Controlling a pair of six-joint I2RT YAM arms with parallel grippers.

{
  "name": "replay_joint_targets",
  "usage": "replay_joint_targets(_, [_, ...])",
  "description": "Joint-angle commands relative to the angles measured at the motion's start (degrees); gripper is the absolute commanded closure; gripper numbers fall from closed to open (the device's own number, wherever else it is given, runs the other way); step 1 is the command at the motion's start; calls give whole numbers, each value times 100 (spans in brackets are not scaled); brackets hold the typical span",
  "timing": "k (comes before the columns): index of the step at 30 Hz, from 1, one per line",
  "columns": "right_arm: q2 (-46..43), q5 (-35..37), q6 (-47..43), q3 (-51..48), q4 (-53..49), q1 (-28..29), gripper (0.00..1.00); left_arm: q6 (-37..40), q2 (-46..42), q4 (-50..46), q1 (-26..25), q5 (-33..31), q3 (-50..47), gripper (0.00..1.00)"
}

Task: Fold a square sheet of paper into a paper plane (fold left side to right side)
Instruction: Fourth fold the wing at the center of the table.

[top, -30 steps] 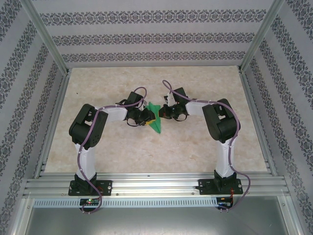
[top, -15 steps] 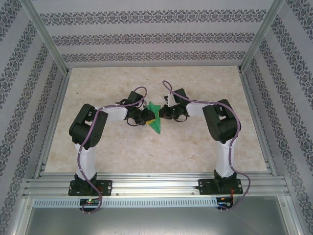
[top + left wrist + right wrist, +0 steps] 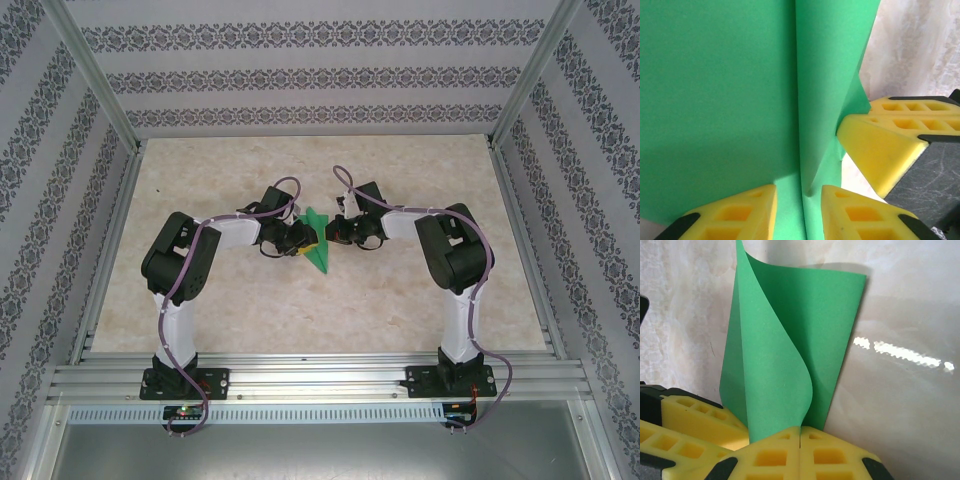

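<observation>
Green and half-folded, the paper plane [image 3: 317, 243] sits at the middle of the desk [image 3: 400, 310]. From here I see the right end effector [image 3: 800, 436] clenched on one edge, its pads [image 3: 770, 455] pressed flush and the sheet curling up out of them. My left end effector [image 3: 799, 195] is released, fingers [image 3: 735, 215] apart on either side of the raised crease [image 3: 799, 100], close beside the right one.

The folded bright green paper sheet [image 3: 317, 242] lies mid-table on the pale marbled tabletop [image 3: 400, 300], between the black, yellow-padded left gripper [image 3: 301, 244] on its left and the matching right gripper [image 3: 333, 232] on its right, narrow tip toward the arm bases
</observation>
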Motion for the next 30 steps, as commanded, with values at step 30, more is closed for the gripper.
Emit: replay_joint_targets(30, [170, 448, -176, 82, -635, 94, 94, 186, 677, -534, -52, 87, 1126, 79])
